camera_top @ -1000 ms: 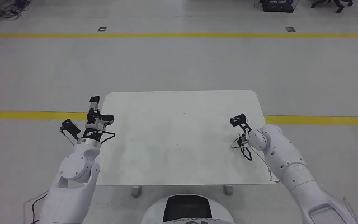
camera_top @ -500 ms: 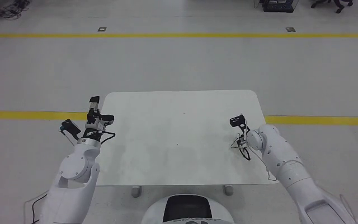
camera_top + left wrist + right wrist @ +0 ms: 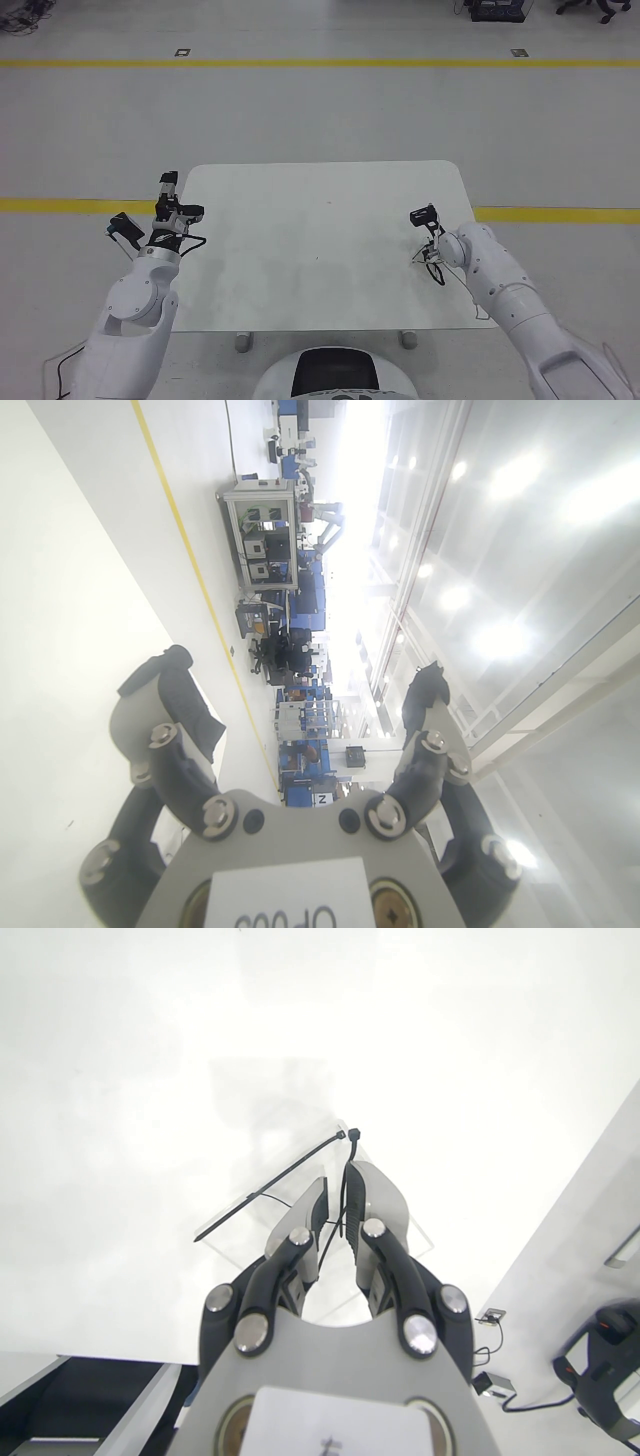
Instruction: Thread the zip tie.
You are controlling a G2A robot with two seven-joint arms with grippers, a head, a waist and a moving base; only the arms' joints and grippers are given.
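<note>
Right claw [image 3: 337, 1173] nearly shut around zip tie [image 3: 354, 1133] at table's [image 3: 320, 220] 3 o'clock; threading likely underway, next needs tail through head.

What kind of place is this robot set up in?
Probably a big robotics lab or factory hall. It has a wide grey floor marked with yellow lines, an open equipment cabinet standing out on it, and bright ceiling lights high overhead. The robot works at a white table.

White arms [image 3: 140, 300], black-padded jaws, silver screws [image 3: 420, 1329]
</note>
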